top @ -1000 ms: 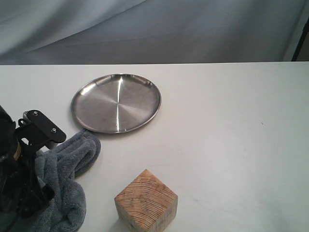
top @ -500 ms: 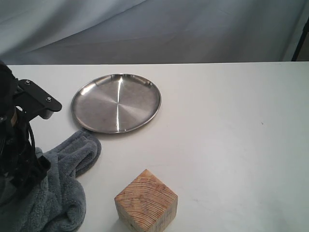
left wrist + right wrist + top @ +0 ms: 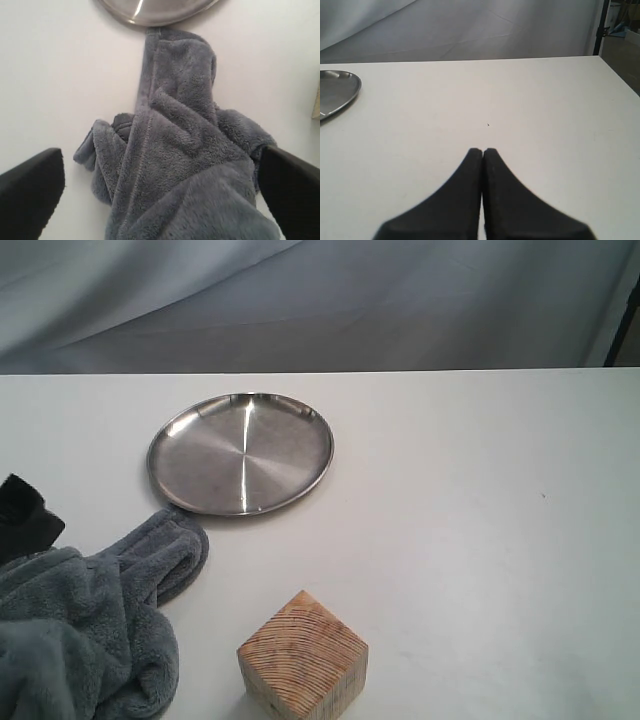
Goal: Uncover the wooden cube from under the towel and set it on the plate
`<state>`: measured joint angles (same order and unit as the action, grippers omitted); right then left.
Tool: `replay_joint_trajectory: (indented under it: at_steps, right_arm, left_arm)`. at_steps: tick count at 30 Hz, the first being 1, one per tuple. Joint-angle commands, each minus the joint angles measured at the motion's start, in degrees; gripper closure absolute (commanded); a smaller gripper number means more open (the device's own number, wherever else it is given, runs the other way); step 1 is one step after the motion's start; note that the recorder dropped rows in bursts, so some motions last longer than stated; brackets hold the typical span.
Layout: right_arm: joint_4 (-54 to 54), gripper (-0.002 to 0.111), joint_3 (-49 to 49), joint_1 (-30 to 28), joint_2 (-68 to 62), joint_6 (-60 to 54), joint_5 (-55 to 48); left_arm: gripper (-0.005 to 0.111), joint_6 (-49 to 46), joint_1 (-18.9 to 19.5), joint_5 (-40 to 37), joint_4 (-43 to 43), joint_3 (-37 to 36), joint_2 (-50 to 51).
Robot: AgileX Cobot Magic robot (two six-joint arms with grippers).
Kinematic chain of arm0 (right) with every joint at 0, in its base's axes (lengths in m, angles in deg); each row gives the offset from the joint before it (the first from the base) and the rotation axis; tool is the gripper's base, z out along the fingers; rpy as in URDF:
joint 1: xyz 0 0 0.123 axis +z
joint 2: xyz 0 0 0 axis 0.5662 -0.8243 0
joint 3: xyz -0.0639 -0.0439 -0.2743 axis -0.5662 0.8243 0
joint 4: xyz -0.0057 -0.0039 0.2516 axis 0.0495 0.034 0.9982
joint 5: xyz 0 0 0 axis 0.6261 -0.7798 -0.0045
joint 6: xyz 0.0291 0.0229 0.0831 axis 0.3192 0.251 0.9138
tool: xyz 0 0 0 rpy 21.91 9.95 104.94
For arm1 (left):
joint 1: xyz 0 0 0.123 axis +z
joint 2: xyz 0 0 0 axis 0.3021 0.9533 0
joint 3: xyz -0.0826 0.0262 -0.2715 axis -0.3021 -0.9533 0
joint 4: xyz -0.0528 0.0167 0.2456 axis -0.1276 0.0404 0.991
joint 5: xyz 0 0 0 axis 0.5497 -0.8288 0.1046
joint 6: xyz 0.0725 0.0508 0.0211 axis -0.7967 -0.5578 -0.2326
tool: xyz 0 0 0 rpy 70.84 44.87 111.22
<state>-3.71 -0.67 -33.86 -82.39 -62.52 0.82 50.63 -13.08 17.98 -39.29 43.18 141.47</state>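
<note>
Cube (image 3: 303, 658) sits bare on table (image 3: 480, 540) at front of exterior view, nothing over it, so uncover step looks done. Towel (image 3: 95, 625) lies bunched in a heap near cube on its left w/ a gap between. One folded end reaches up to plate (image 3: 240, 452). Left wrist view shows that end at the rim, touching or just under it, can't tell which. Nothing on plate, which is well apart from cube, further back & a bit left. Left gripper (image 3: 160, 157) hangs above towel heap w/ jaws wide apart, holding nothing. Only a black bit of that arm shows at left edge of exterior view. Right gripper (image 3: 482, 151) is over table on right side, jaws pressed together, empty, w/ plate edge off to one side of its view. Left to do, by my read: pick up cube & set it on plate, approx half the job. Neither gripper is at cube yet, & right one would need to open first.
</note>
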Motion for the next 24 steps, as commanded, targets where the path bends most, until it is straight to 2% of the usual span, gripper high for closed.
replay_joint_trajectory:
  at_steps: [1,4,7,11,17,24]
  right_arm:
    - [-0.6,0.108,0.2,0.0,0.4,0.1,0.1]
    - [-0.6,0.108,0.2,0.0,0.4,0.1,0.1]
    - [-0.6,0.108,0.2,0.0,0.4,0.2,0.1]
    - [-0.6,0.108,0.2,0.0,0.4,0.2,0.1]
    - [-0.6,0.108,0.2,0.0,0.4,0.2,0.1]
    - [-0.6,0.108,0.2,0.0,0.4,0.0,0.1]
  left_arm:
    - [0.002,-2.8,0.0,2.6,-1.3,-2.6,-4.0]
    - [0.002,-3.0,0.0,8.8,-3.9,-5.1,-4.6]
    - [0.002,-8.7,0.0,15.1,-12.7,-6.1,-4.4]
    - [0.002,-15.0,0.0,17.1,-19.5,-6.5,-4.4]
    - [0.002,-16.1,0.0,23.8,-23.4,-8.8,-3.5]
    - [0.002,-37.4,0.0,26.9,-44.2,-9.5,3.0]
